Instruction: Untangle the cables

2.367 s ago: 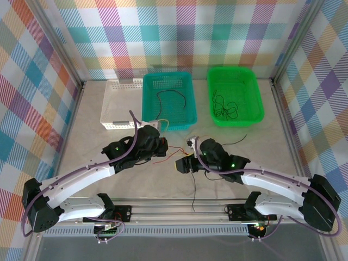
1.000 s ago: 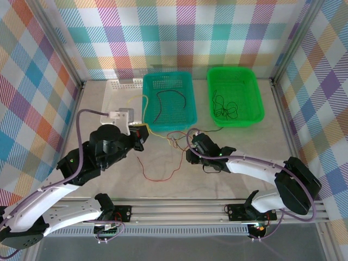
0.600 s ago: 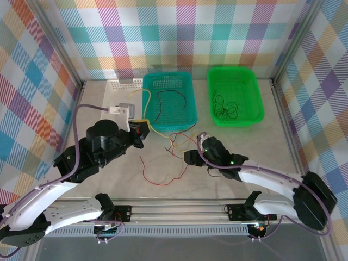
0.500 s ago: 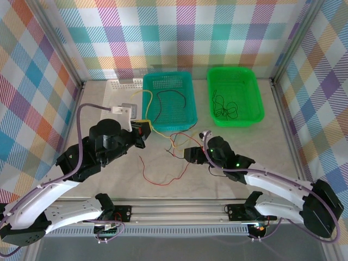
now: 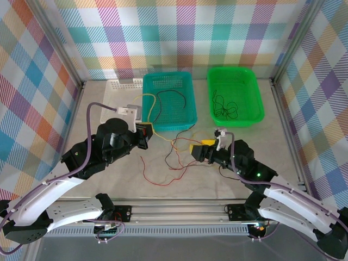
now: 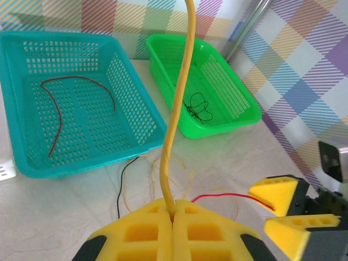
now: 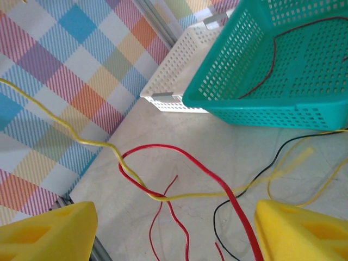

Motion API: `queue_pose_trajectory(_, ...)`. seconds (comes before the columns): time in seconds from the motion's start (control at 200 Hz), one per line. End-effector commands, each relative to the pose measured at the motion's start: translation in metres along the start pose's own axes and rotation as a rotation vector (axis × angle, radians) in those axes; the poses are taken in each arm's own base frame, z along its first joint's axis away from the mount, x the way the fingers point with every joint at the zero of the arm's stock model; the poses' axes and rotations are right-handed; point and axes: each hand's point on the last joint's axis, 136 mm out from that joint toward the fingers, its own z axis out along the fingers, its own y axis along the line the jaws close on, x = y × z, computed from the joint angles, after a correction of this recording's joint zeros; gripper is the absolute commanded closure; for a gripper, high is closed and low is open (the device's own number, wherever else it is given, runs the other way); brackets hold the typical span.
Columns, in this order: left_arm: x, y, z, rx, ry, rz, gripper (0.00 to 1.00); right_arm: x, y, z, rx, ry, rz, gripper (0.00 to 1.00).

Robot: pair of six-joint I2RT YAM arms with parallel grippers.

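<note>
Partly done: brown cable lies in teal basket, black cable in green basket. Left gripper clamped on yellow cable, lifted near teal basket's front edge; right gripper jaws apart, empty. Remaining: yellow cable, red cable, thin black wire crossed at middle of table

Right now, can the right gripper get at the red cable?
Probably yes. The right gripper is open, and the red cable rises off the tabletop between its jaws. One snag: the yellow cable, clamped by the left gripper, twists across it.
</note>
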Motion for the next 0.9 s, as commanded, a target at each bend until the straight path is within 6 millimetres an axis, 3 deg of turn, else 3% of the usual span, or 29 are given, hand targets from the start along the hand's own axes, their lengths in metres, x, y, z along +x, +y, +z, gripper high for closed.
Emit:
queue_pose_trajectory(0.0, 0.001, 0.002, -0.002, -0.01, -0.002, 0.032, 1.0, -0.02, 0.007, -0.014, 0.011, -0.046, -0.036, 0.23)
queue_pose_trajectory(0.145, 0.005, -0.003, 0.002, 0.012, 0.012, 0.05, 1.0, -0.023, 0.003, -0.016, 0.047, -0.049, -0.063, 0.21)
queue_pose_trajectory(0.445, 0.012, -0.01, 0.012, 0.035, 0.05, 0.069, 1.0, -0.004, 0.01, 0.021, 0.039, 0.152, -0.117, 0.2)
queue_pose_trajectory(0.785, 0.019, -0.016, 0.021, 0.055, 0.08, 0.067, 1.0, 0.012, -0.003, 0.045, 0.07, 0.212, -0.213, 0.2)
queue_pose_trajectory(0.895, 0.02, -0.016, 0.022, 0.054, 0.085, 0.07, 1.0, 0.017, 0.001, 0.049, 0.032, 0.228, -0.237, 0.2)
